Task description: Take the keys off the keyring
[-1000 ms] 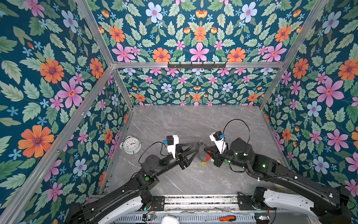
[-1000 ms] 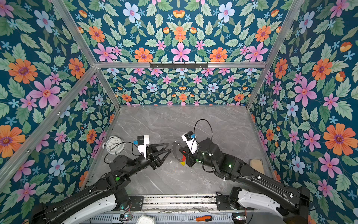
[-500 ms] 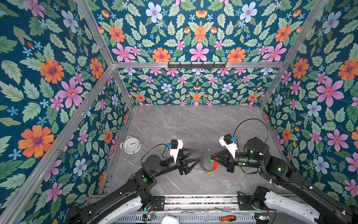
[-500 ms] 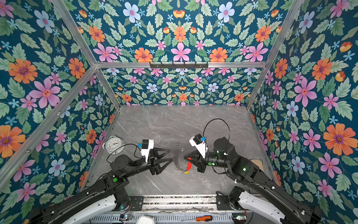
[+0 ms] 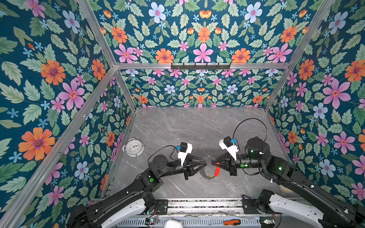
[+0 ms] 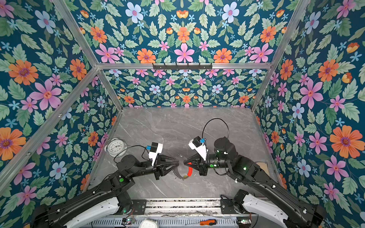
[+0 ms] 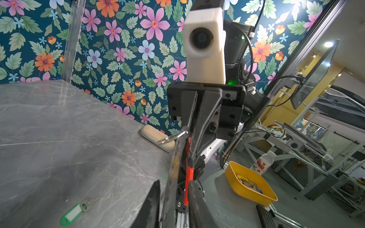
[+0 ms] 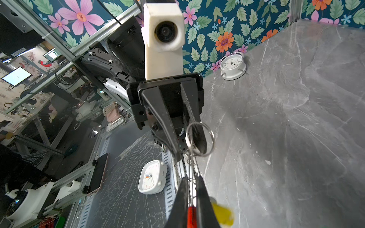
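Though the yellow key on the lifted keyring is only a blur, the right hand pinches its red section; the left hand, spread a moment ago, is now closing on the dark side.

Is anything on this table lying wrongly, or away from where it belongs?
Two small things. The round alarm clock by the left wall seems to lie on its back, face up. A green-tagged key lies loose on the table, apart from the keyring that the right claw holds up.
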Controlling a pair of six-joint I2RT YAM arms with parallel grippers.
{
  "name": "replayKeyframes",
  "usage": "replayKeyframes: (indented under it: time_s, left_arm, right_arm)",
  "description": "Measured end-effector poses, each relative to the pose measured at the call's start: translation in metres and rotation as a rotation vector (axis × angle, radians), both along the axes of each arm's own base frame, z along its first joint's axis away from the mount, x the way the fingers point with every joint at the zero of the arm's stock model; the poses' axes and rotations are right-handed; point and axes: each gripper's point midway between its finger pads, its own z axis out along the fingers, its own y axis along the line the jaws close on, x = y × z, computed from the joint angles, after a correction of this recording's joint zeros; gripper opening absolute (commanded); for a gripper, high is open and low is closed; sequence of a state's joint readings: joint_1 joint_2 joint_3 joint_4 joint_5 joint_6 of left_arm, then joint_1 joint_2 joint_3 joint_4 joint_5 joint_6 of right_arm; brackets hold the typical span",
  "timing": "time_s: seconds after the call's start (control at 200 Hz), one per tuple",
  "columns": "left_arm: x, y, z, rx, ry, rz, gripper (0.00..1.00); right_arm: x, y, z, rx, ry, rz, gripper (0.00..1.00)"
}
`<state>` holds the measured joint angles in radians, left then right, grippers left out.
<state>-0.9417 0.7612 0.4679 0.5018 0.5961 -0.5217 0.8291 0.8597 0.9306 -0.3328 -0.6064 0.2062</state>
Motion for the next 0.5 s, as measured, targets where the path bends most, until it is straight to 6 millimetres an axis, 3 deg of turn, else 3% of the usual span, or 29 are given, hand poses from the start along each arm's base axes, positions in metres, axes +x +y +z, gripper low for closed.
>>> replayKeyframes:
  time_s: [0.195, 0.35, 0.405, 0.5]
  left_arm:
    - [-0.001, 0.000, 0.003, -0.017, 0.010, -0.010, 0.03]
    - [0.001, 0.000, 0.007, -0.036, 0.033, 0.003, 0.00]
    - [0.002, 0.001, 0.009, -0.046, 0.031, 0.012, 0.00]
    - [0.007, 0.004, 0.015, -0.073, 0.040, 0.043, 0.00]
  right_arm:
    - [0.004, 0.001, 0.001, -0.002, -0.004, -0.015, 0.01]
    - [0.013, -0.001, 0.004, 0.005, -0.009, -0.071, 0.42]
    - [0.015, -0.002, 0.007, 0.016, -0.022, -0.086, 0.48]
    - [0.014, -0.006, 0.015, 0.047, -0.037, -0.106, 0.51]
